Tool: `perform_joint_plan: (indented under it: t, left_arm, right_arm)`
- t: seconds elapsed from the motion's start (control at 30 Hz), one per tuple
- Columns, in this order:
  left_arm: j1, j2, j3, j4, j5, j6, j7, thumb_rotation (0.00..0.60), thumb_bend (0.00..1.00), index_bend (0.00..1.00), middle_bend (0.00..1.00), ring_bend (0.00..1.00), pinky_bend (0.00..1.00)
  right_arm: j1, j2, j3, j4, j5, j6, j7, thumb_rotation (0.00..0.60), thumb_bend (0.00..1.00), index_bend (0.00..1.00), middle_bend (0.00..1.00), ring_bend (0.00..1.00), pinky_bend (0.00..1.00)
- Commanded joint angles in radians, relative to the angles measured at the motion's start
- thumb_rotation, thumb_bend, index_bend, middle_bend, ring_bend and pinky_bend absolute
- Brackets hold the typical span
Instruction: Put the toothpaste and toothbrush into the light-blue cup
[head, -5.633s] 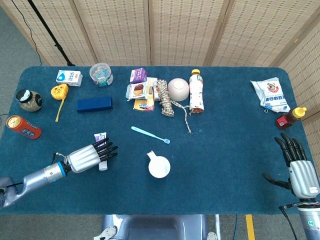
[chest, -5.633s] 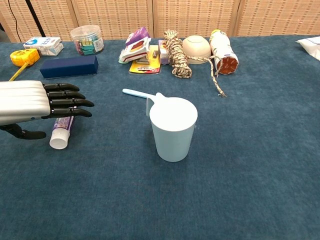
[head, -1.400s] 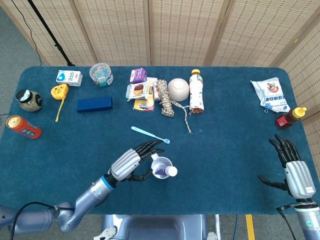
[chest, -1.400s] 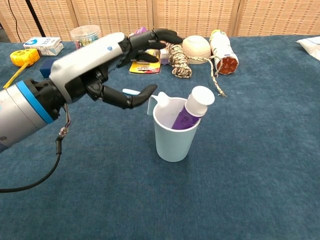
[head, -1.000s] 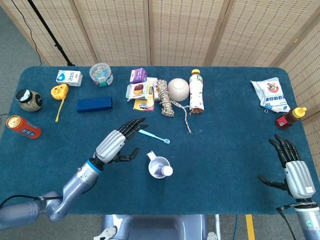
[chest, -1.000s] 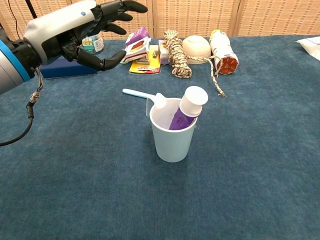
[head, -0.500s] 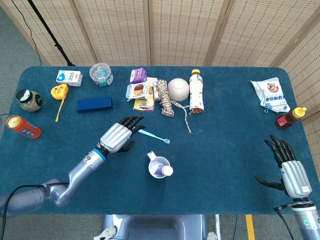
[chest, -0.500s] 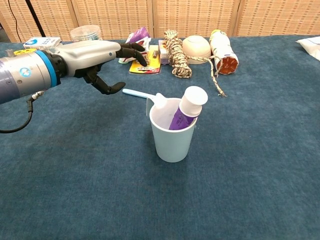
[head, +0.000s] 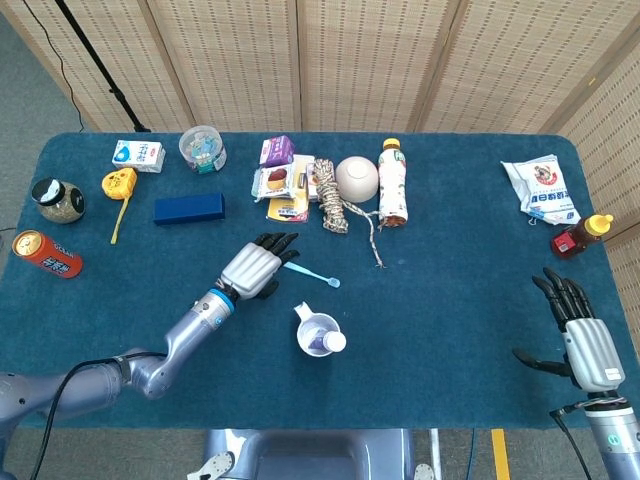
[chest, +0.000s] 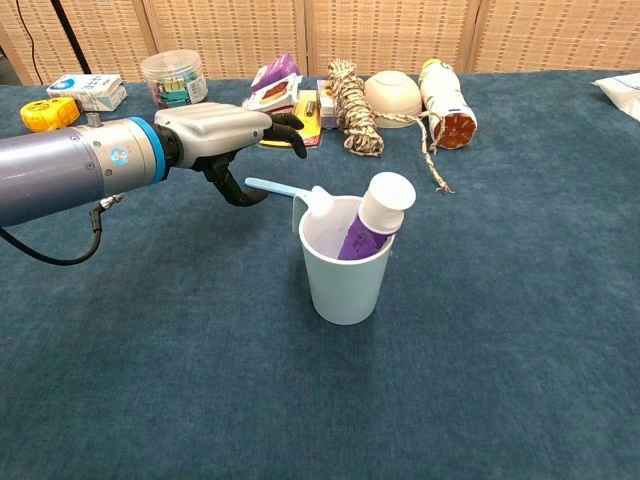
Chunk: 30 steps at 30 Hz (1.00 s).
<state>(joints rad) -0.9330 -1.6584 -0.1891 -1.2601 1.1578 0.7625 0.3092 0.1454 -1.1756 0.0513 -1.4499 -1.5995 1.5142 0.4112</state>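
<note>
1. Compared with half a second back, the left hand (head: 256, 268) has slid a bit further along and lower, so it's now right over the handle end of the toothbrush (head: 308, 273). A second or so ago it was higher up and further from the brush

2. That left hand isn't holding anything, with its fingers (chest: 283, 122) stretched forward and the thumb hanging down beside the handle tip in the chest view. Can't tell if anything actually touches the brush

3. The right hand (head: 585, 345) sits near the right edge of the tabletop (head: 450, 300), fingers spread, nothing in it. It's barely shifted

4. The toothpaste (chest: 372, 217) is already in the light-blue cup (chest: 345, 272), same as in the last few frames. It's a purple tube with a white cap, standing cap up and leaning against the cup's right rim, so its long axis runs steeply upward and tilts right in the chest view

5. The toothbrush is pale blue and thin, lying flat on the blue cloth just behind the cup. Its long axis runs on a slant: handle end toward the left hand, the other end toward the cup and a bit to the right in the head view. It hasn't moved since the earlier frames

6. The cup stands upright near the middle front of the tabletop, with its little tab on the rim pointing toward the brush
</note>
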Motion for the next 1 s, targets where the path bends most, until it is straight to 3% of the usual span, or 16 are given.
perform_joint_plan:
  t: [0.03,0.37,1.0]
  left_arm:
    - [-0.02,-0.019,-0.018,0.019,-0.061,-0.012,0.046,0.6,0.36,0.18,0.0,0.0,0.01]
    - [-0.041,-0.073,-0.035,0.067,-0.127,0.003,0.077,0.6,0.36,0.38,0.0,0.0,0.0]
    - [-0.07,-0.167,-0.037,0.186,-0.147,0.014,0.08,0.6,0.36,0.39,0.0,0.0,0.0]
  right_arm:
    - [0.001,-0.001,0.002,0.002,0.003,-0.001,0.004,0.6,0.0,0.07,0.0,0.0,0.0]
    - [0.002,-0.004,0.002,0.005,0.006,-0.004,0.002,0.6,0.0,0.07,0.0,0.0,0.0]
    - [0.005,-0.007,0.007,0.014,0.018,-0.014,0.009,0.6,0.0,0.07,0.0,0.0,0.0]
